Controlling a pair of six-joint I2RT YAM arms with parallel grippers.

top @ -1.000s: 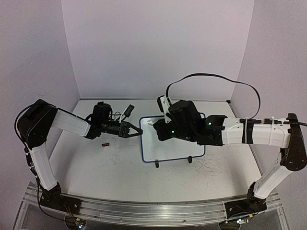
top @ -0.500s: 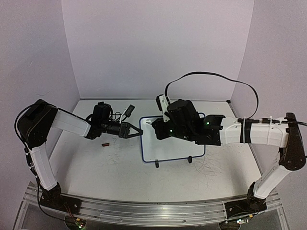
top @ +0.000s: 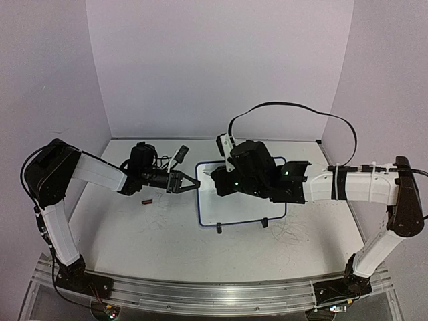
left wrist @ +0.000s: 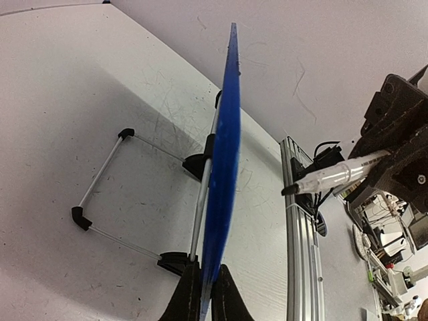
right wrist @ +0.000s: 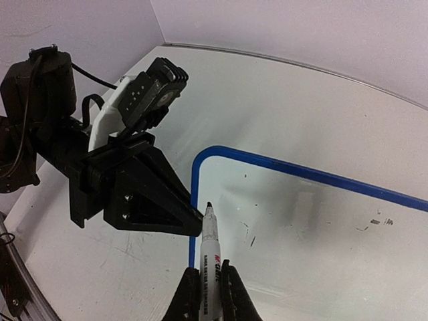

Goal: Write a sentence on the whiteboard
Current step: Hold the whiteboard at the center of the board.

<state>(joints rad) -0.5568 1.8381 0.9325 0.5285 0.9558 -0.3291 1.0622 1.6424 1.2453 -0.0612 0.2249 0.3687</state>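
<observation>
The whiteboard (top: 235, 208) stands at the centre of the table (top: 134, 241), propped at a tilt on its two black feet (top: 218, 229), which sit along its 6 o'clock edge in the top view. The left gripper (top: 194, 185) reaches in from 9 o'clock, and its fingers are closed flat on the blue frame of the whiteboard (left wrist: 224, 167) at the left edge, as the left wrist view of that gripper (left wrist: 206, 275) confirms. The right gripper (right wrist: 206, 289) is clamped fully on the barrel of a marker (right wrist: 211, 244), with the dark tip pointing toward 12 o'clock in the right wrist view. The tip lies over the upper-left corner of the whiteboard (right wrist: 321, 227), just beside the left gripper's fingertips; contact between tip and surface cannot be confirmed from these angles. A small reddish-brown object (top: 148, 200) lies on the table at 7 o'clock from the left gripper.
</observation>
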